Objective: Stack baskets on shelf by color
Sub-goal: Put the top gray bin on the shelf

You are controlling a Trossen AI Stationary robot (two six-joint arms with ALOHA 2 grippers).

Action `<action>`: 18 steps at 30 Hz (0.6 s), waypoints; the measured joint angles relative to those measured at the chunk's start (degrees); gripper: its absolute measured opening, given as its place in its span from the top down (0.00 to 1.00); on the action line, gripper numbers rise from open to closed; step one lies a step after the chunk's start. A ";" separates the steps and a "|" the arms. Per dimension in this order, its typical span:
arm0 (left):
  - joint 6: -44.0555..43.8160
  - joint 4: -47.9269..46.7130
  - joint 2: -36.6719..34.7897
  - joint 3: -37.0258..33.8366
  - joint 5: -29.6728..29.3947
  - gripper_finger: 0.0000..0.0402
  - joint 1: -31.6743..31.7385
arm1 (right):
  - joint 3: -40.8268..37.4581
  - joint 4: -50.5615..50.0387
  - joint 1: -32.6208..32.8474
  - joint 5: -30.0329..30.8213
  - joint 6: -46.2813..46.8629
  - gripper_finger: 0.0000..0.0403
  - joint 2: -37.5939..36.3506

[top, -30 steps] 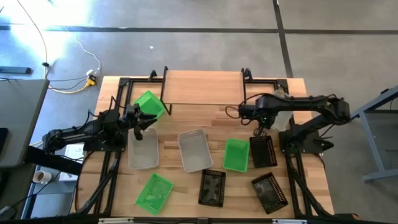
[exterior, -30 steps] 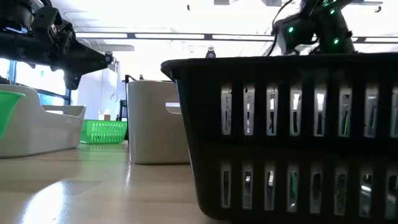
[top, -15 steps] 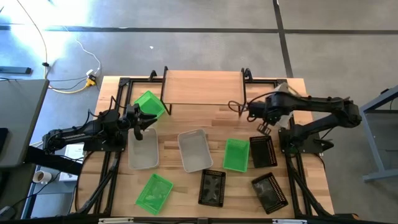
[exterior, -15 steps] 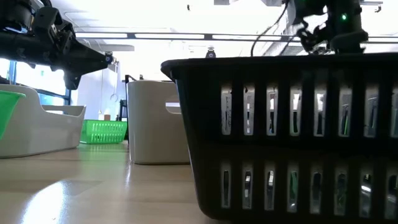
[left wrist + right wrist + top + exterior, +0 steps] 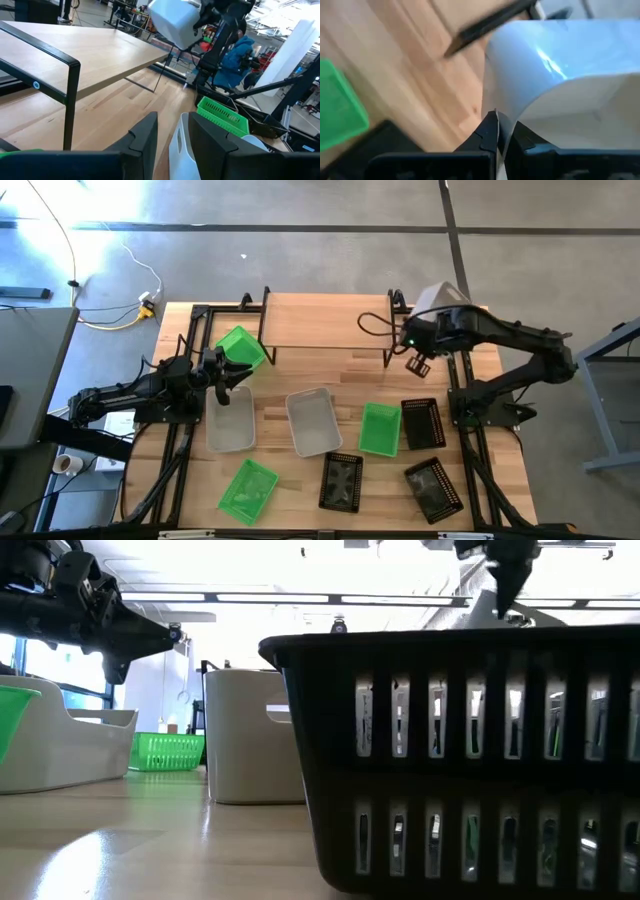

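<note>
My right gripper (image 5: 504, 122) is shut on a pale grey basket (image 5: 440, 298), held high beside the right end of the shelf (image 5: 325, 320). The left wrist view shows that basket (image 5: 172, 22) tilted in the air. My left gripper (image 5: 235, 375) waits open at the table's left, above a second pale grey basket (image 5: 230, 420) without touching it. A third pale grey basket (image 5: 313, 422), three green baskets (image 5: 380, 428) (image 5: 248, 488) (image 5: 240, 348) and three black ones (image 5: 422, 423) (image 5: 341, 480) (image 5: 433, 488) lie on the table. My right gripper pinches one thin wall of the pale grey basket at its edge (image 5: 495, 107) between its two fingers, which slant steeply downward. The basket is lifted clear of the table and shelf and sits tilted in the hold.
The shelf's black legs (image 5: 265, 340) (image 5: 390, 345) stand at either end of the board. A black basket (image 5: 460, 760) fills the near right of the low view. Black frame rails run along both table sides. A person in blue (image 5: 235, 60) is beyond the table.
My right gripper has risen from beside the black basket and gone toward the far edge, tipping less steeply downward. It has carried the pale grey basket up off the table to the height of the shelf's right end.
</note>
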 joint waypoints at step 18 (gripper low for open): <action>0.00 -0.02 0.01 0.00 0.00 0.75 0.00 | 26.45 0.01 -3.75 1.20 -20.19 1.00 18.27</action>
